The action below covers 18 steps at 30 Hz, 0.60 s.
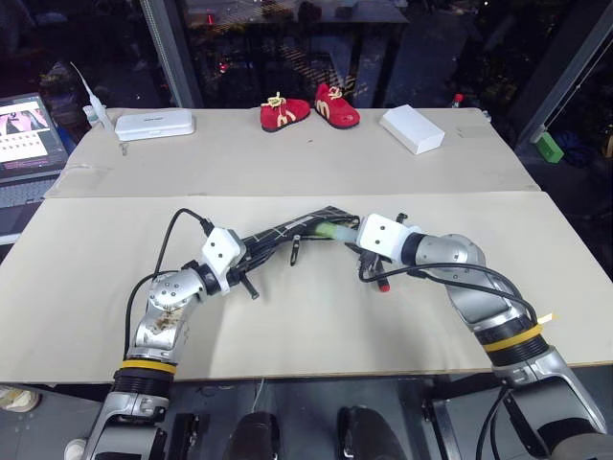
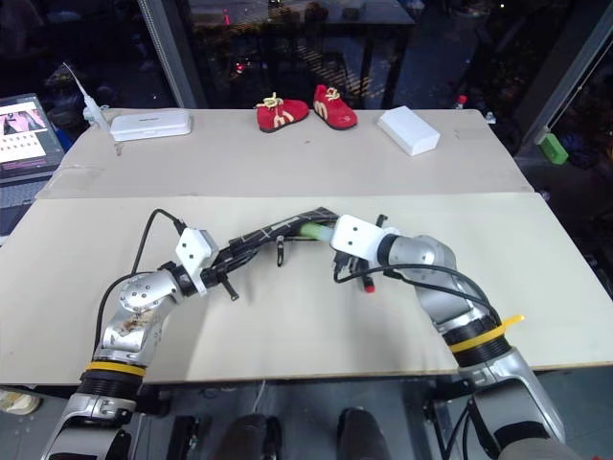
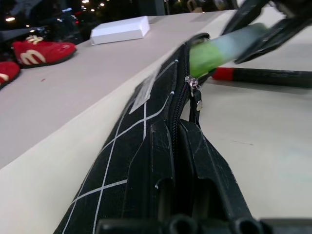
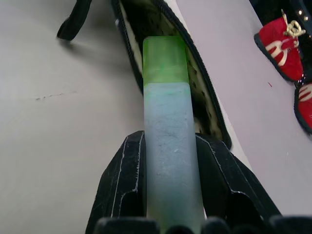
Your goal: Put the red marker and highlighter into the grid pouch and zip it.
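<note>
Even overhead light falls on the pale table (image 1: 287, 316), casting soft, faint shadows. Beyond its far edge the room is dark, dotted with small lights, perhaps window reflections. Up close, the grid pouch (image 3: 146, 161) is fairly sharp.

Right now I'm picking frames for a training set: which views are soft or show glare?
Left wrist view: the highlighter and red marker are soft, the near pouch sharper. Right wrist view: the highlighter's cap is a little soft, the red shoes blurred. Head views: dark window behind carries small light reflections; table evenly lit.
</note>
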### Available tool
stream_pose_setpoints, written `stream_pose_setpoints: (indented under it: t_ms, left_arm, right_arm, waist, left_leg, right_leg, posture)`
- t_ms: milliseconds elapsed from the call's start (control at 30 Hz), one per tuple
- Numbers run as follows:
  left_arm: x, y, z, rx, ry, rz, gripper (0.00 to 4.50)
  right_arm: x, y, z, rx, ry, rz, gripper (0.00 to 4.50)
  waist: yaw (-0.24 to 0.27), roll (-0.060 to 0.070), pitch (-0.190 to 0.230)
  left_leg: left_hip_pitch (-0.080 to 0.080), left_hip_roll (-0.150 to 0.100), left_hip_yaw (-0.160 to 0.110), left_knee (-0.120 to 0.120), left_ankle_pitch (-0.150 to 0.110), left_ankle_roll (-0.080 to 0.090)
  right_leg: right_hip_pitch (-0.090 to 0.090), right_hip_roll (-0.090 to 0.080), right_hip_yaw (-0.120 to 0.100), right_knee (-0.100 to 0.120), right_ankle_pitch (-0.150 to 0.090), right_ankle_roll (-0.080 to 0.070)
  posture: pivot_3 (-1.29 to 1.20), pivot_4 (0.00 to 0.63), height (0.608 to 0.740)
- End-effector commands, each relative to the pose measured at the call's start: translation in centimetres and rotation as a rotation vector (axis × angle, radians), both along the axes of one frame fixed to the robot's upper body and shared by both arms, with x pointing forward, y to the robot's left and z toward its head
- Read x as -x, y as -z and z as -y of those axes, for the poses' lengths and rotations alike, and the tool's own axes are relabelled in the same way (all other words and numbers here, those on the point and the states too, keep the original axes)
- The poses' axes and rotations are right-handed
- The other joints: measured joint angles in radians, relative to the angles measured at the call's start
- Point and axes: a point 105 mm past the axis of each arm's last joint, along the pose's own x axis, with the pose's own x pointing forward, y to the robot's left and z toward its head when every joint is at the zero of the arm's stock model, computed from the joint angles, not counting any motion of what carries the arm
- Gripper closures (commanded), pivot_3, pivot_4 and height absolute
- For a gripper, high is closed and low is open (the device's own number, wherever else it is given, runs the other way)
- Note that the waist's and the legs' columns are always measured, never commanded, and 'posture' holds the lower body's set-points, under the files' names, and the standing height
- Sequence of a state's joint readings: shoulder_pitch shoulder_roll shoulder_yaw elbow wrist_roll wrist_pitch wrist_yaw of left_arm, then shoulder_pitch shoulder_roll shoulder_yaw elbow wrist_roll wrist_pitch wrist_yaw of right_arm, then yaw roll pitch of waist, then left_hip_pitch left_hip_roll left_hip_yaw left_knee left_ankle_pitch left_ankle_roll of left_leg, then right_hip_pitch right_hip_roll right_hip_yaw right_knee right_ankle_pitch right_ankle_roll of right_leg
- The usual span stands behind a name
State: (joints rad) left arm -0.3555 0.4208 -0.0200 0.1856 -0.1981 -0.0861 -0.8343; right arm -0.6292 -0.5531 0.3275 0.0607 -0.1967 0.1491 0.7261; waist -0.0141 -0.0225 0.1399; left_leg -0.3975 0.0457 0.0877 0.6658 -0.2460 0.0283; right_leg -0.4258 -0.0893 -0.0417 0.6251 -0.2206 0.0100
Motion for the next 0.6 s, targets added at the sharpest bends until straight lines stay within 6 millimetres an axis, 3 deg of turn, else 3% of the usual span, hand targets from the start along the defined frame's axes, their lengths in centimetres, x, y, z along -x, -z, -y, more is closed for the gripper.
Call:
stream_pose_setpoints:
  t_ms: [33, 333, 600]
  left_arm:
    - [0.6, -1.0, 0.6, -0.009, 0.042, 0.047, 4.50]
    - [0.9, -0.9, 0.5, -0.009, 0.059, 0.034, 4.50]
    - [0.9, -1.0, 0.6, -0.008, 0.074, 0.027, 4.50]
  right_arm:
    - [0.4, -1.2, -2.9, 0.033, -0.131, 0.080, 3.44]
    - [2.0, 0.8, -5.7, 0.216, -0.350, 0.154, 3.44]
    - [2.1, 1.4, -5.9, 0.283, -0.401, 0.215, 3.44]
  waist:
    - [-0.002, 0.000, 0.000]
    - [0.002, 0.000, 0.000]
    - [0.002, 0.000, 0.000]
  left_leg:
    - [0.000, 0.000, 0.000, 0.000, 0.000, 0.000]
    - [0.000, -0.001, 0.001, 0.000, 0.000, 0.000]
    - [0.001, 0.000, 0.002, 0.000, 0.000, 0.000]
  right_leg:
    - [0.000, 0.000, 0.000, 0.000, 0.000, 0.000]
    - [0.000, -0.001, 0.000, 0.000, 0.000, 0.000]
    - [0.000, 0.000, 0.000, 0.001, 0.000, 0.000]
  posture:
    - [0.00, 0.150, 0.740]
    - [0.00, 0.150, 0.740]
    - [0.00, 0.150, 0.740]
